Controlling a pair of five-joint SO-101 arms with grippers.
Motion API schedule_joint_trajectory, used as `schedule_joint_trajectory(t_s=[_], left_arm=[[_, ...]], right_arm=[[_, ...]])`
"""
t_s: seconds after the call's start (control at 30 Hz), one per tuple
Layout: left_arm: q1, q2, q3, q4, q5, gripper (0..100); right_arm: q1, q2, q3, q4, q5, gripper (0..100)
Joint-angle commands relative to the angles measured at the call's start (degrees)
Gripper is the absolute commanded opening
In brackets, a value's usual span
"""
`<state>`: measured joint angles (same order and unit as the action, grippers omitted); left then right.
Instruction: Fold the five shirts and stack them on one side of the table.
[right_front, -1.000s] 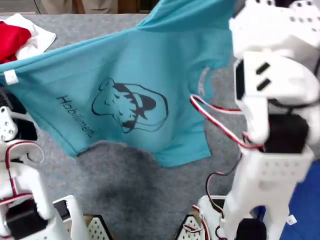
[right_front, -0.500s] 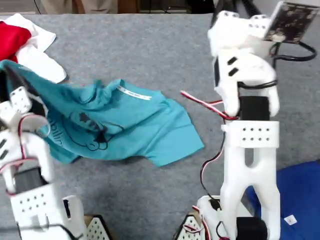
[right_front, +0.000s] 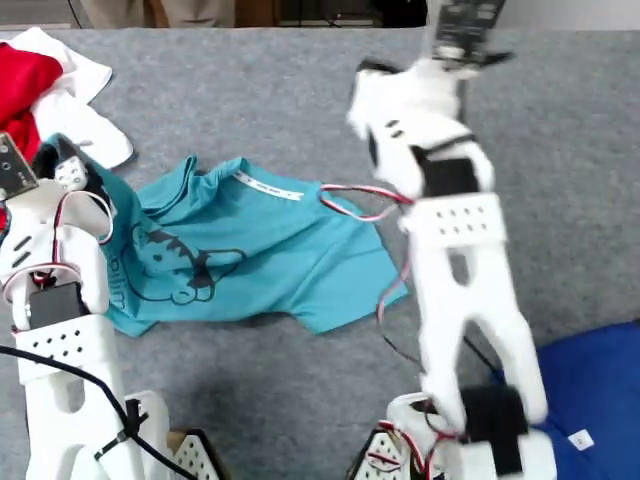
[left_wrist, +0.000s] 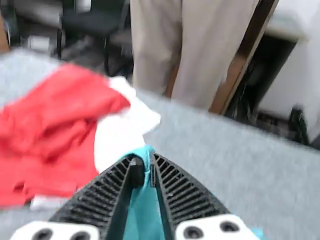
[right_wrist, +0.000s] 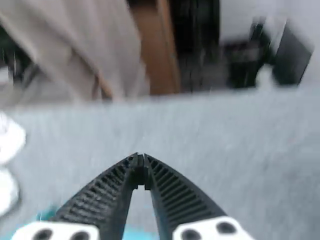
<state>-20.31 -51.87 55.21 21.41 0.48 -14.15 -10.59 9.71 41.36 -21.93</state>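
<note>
A teal shirt (right_front: 250, 255) with a dark cartoon print lies crumpled on the grey table, left of centre. Its left edge rises off the table into my left gripper (right_front: 62, 158), which is shut on it. In the left wrist view the teal cloth (left_wrist: 140, 210) is pinched between the black fingers of the left gripper (left_wrist: 142, 162). My right gripper (right_front: 372, 70) stands above the far middle of the table, beyond the shirt's right side. In the right wrist view it (right_wrist: 140, 159) is shut, with nothing between its fingers.
A red shirt (right_front: 25, 75) and a white shirt (right_front: 75, 100) lie heaped at the far left corner, just behind the left gripper. A blue shirt (right_front: 590, 400) lies at the near right edge. Bare grey table (right_front: 560, 180) spreads to the right.
The teal shirt hung spread in the air between both grippers; the right one let go, the shirt dropped onto the table, and the right arm swung left. The left arm lowered, still holding.
</note>
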Motion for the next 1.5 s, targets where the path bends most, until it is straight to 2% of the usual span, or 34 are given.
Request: schedule_joint_trajectory(t_s=[0.0,0.17,0.27,0.43,0.6,0.73,0.8,1.0,1.07,1.2,1.37,1.47], left_arm=[[0.0,0.1,-6.2,12.7,-0.4,2],[0.4,0.1,-11.0,30.7,-0.1,2],[0.4,0.1,-12.1,37.5,-0.1,2],[0.4,0.1,-12.4,42.7,-0.3,2],[0.5,0.1,-12.4,44.0,-0.4,2],[0.5,0.1,-12.4,44.0,-0.3,2],[0.5,0.1,-12.4,44.0,-0.3,2],[0.3,-0.5,-12.4,44.0,-0.4,2],[0.3,-1.5,-12.0,44.0,-0.4,2],[0.4,-3.6,-11.9,44.0,-0.4,2],[0.4,-4.8,-11.9,44.0,-0.4,2],[0.4,-4.8,-11.9,44.0,-0.4,2]], right_arm=[[-4.1,10.3,-11.8,10.3,-0.3,4.3],[-7.4,28.5,-29.6,26.2,-0.6,5.1],[-7.9,39.4,-41.7,33.3,-0.6,5.5],[-8.0,56.4,-63.0,44.6,-1.2,5.5],[-8.0,70.5,-82.9,55.5,-3.5,5.6],[-7.9,79.8,-93.7,59.6,-3.5,5.7],[-7.9,83.1,-97.1,60.3,-3.5,6.8],[-8.0,86.8,-100.5,60.4,-3.5,23.3],[-8.0,87.1,-100.2,60.3,-3.5,25.4],[-7.9,88.0,-99.8,60.3,-3.5,19.9],[-7.5,88.7,-100.0,60.4,-3.5,0.1],[-6.1,88.6,-100.1,60.5,-3.5,1.5]])
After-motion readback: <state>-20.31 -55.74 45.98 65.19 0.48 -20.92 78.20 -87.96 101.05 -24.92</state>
